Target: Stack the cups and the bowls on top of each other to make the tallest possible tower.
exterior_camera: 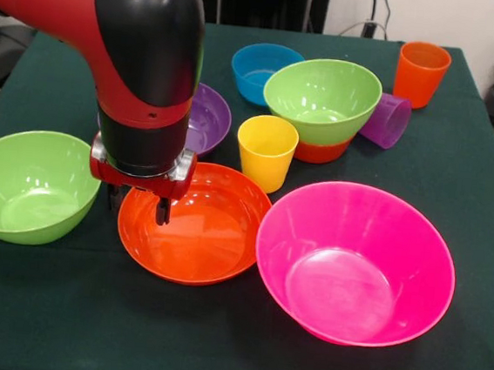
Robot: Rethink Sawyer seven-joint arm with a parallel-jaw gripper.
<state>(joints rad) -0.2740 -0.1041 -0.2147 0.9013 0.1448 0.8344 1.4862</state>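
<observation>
Bowls and cups lie spread over the dark green cloth-covered table. Nearest the camera on the right stands the huge glossy pink plastic bowl, upright and empty. Just beside it on the left sits the large glossy orange plastic bowl, their rims close or touching. At the left edge rests a green plastic bowl, apart from the orange one.

The red and black arm comes down from the upper left, and its end effector hangs at the left rim of the large orange bowl — the two dark fingers appear parted, one outside the rim and one over it, with nothing clearly pinched between them.

Behind, a smooth yellow plastic tumbler stands upright between the orange bowl and a second green bowl, which is nested in a small orange bowl — only that one's lower part shows. A purple bowl is partly hidden behind the arm. A small blue bowl sits farther back. A purple tumbler lies on its side touching the green bowl, and an orange tumbler stands upright near the far right corner.
</observation>
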